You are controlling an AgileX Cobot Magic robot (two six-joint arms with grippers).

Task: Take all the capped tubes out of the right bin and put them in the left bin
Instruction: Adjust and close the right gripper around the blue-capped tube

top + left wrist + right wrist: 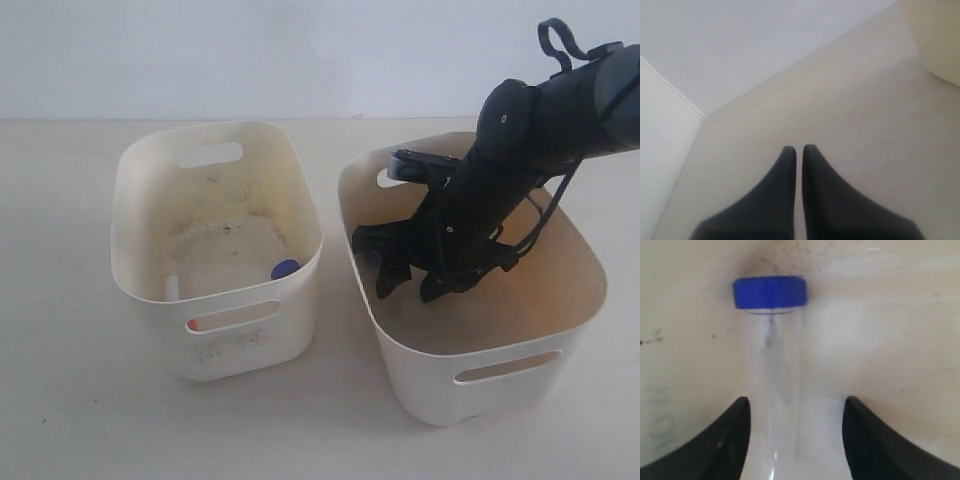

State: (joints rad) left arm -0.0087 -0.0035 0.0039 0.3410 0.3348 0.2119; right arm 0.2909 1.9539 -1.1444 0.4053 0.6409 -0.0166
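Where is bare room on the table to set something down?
Bare table lies in front of both bins and left of the left bin. Crowded: the narrow gap between bins, and the right bin, occupied by the right gripper.

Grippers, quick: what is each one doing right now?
Left gripper: shut, empty.
Right gripper: open, jaws either side of a blue-capped tube, not gripping it.

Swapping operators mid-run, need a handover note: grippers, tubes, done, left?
Left gripper: shut, empty, over the table.
Right gripper: open, down in the right bin, jaws either side of a blue-capped tube, not clamped.
Left bin: blue cap inside, orange-red cap showing through the handle slot.
Done: at least two moved.
Left: grip this tube, carry it over; fourth tube not visible.
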